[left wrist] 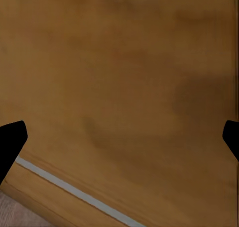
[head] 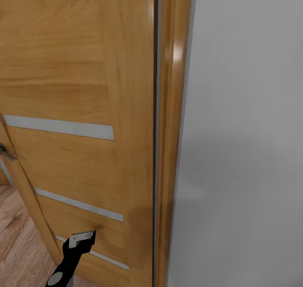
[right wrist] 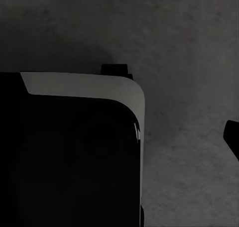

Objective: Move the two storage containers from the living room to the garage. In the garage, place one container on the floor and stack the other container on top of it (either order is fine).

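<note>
A pale grey wall (head: 244, 135) fills the right of the head view, meeting a wooden door frame (head: 170, 152) and a honey-coloured wooden door (head: 80, 89) crossed by pale inlaid strips (head: 59, 127). The left claw (head: 84, 238) reaches up from below, its tip right at the door's lower panel beside the lowest strip; whether it touches is unclear. In the left wrist view its two dark fingertips (left wrist: 11, 137) stand wide apart at either edge, released, nothing between them, with the door panel (left wrist: 119, 87) close ahead. A strip of light wood-plank floor (head: 17, 236) shows at the door's foot, and a metal door handle (head: 6, 151) sits at the far left. The right wrist view looks at dark grey concrete floor (right wrist: 189, 48) with the robot's black, grey-edged body (right wrist: 74, 152) alongside; one dark fingertip (right wrist: 232, 135) shows, so that claw's state I cannot tell. No storage container is in sight.
</note>
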`<state>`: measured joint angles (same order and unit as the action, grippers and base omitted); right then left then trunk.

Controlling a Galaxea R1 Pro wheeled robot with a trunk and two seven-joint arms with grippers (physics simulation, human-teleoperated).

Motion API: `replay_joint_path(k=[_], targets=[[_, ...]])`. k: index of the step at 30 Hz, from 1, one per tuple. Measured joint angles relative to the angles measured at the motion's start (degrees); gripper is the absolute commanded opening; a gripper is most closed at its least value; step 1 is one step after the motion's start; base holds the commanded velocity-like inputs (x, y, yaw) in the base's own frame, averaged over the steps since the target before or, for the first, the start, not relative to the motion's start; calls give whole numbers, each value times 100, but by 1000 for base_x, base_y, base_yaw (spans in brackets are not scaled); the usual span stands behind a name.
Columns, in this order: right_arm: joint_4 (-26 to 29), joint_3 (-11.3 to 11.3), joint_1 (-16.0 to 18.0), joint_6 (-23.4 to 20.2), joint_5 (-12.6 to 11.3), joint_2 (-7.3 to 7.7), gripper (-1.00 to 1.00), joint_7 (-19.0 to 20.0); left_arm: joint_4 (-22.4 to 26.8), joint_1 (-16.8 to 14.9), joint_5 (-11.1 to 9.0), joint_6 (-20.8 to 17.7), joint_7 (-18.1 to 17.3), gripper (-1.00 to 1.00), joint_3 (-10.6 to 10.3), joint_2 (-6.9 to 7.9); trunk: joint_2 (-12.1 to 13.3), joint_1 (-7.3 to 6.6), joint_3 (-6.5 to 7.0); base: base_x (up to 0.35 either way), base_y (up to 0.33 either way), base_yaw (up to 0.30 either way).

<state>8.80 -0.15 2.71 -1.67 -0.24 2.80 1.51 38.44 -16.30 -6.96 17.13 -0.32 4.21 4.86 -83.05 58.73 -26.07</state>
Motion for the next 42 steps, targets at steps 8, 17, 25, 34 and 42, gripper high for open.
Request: replay_joint_path(k=[8, 17, 25, 34, 42], targets=[[0, 0, 0, 0, 0, 0, 100, 0, 64, 2, 0, 4, -11, 100, -33, -2, 0, 0, 0, 0, 0, -6], [0, 0, 0, 0, 0, 0, 100, 0, 119, -2, 4, 8, -20, 100, -38, -2, 0, 0, 1, 0, 0, 0], [1, 0, -1, 0, 0, 0, 100, 0, 115, -1, 5, 7, -18, 100, 32, 1, 0, 0, 2, 0, 0, -82], [0, 0, 0, 0, 0, 0, 100, 0, 106, 1, 4, 10, -28, 100, 321, 1, 0, 0, 11, 0, 0, -108], [0, 0, 0, 0, 0, 0, 100, 0, 120, -2, 8, 7, -25, 100, 257, 1, 0, 0, 13, 0, 0, -12]])
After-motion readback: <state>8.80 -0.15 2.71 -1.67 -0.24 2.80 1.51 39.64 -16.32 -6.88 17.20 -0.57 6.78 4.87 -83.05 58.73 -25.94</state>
